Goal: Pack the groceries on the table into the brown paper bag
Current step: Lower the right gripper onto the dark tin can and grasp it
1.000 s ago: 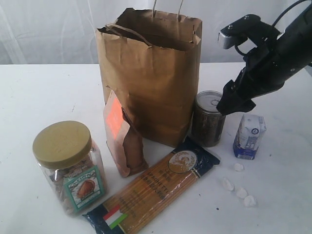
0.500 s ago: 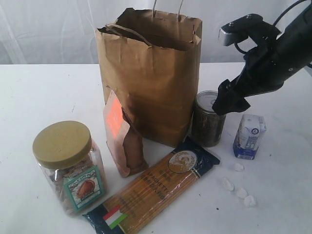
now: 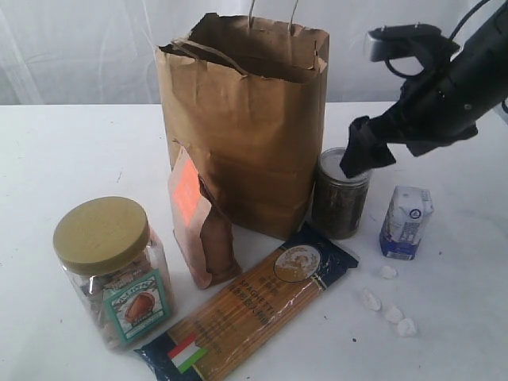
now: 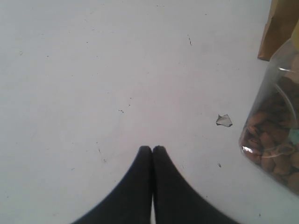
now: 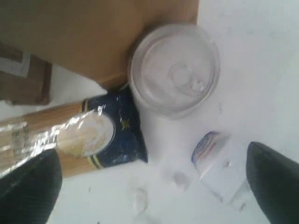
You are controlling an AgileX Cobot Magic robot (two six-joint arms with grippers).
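Right fingers (image 3: 359, 159), wide, empty, shifted above one dark tin (image 3: 337, 208); left fingers (image 4: 145, 157) closed

The paper bag (image 3: 246, 135) stands upright at the middle rear of the table (image 3: 63, 151). The pouch (image 3: 198, 230) leans against the bag's front, toward its left corner. The jar (image 3: 111, 270) stands left of the pouch and nearer the front, apart from it. The spaghetti pack (image 3: 250, 309) lies flat on a diagonal before the bag, one end beside the jar's base, the other just in front of the tin (image 3: 340, 198). The tin stands just right of the bag's base. The carton (image 3: 406, 222) stands right of the tin, apart from it. The lumps (image 3: 394, 314) lie scattered on the table in front of the carton
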